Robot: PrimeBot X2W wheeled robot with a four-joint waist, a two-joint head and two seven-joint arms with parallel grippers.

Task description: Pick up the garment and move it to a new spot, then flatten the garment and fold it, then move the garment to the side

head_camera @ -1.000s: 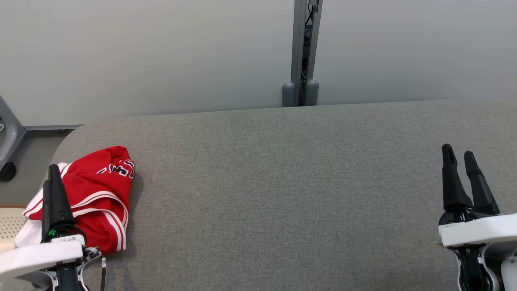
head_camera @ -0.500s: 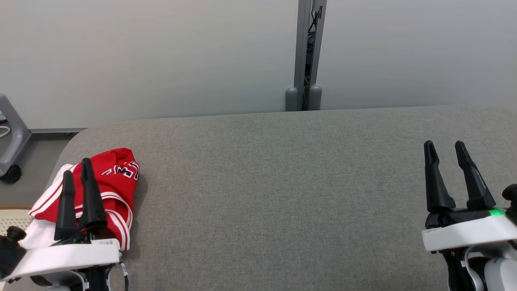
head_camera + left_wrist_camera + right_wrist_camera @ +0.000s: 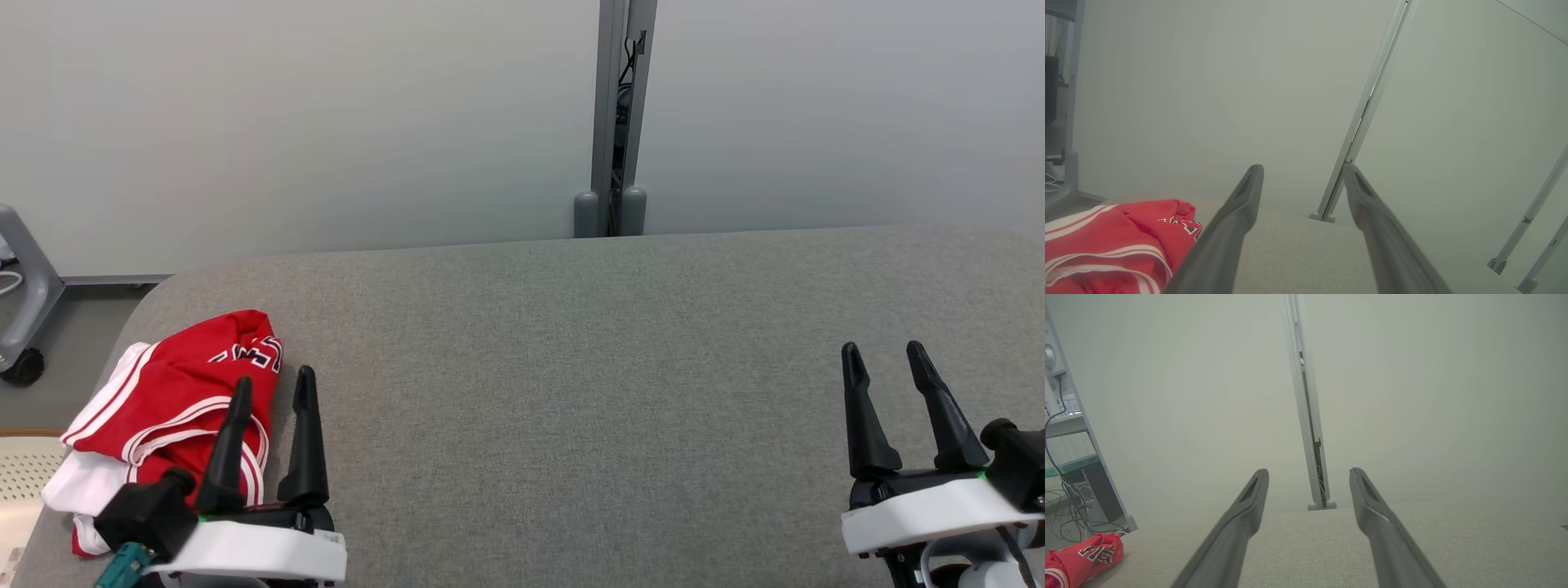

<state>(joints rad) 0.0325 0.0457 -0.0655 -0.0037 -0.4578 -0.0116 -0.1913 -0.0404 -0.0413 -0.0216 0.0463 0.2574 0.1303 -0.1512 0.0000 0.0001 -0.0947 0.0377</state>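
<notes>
The garment (image 3: 171, 392) is a crumpled red jersey with white stripes and black-and-white lettering, heaped at the left end of the grey fabric table (image 3: 571, 367). It also shows at the lower left as the garment (image 3: 1114, 245) and far left as the garment (image 3: 1081, 555). My left gripper (image 3: 273, 388) stands open at the garment's right edge, its fingers spread and empty, the left finger overlapping the red cloth in the head view. Over bare table at the lower right, my right gripper (image 3: 882, 359) is open and holds nothing.
A pale partition wall with a grey post (image 3: 612, 114) runs behind the table's far edge. A grey stand leg with a caster (image 3: 20, 327) is on the floor at the left, and a desk with cables (image 3: 1069, 490) lies beyond.
My left gripper has swung from over the garment's left side to its right edge, fingers still spread apart. The right gripper has drifted slightly left and down. The camera has shifted a little.
</notes>
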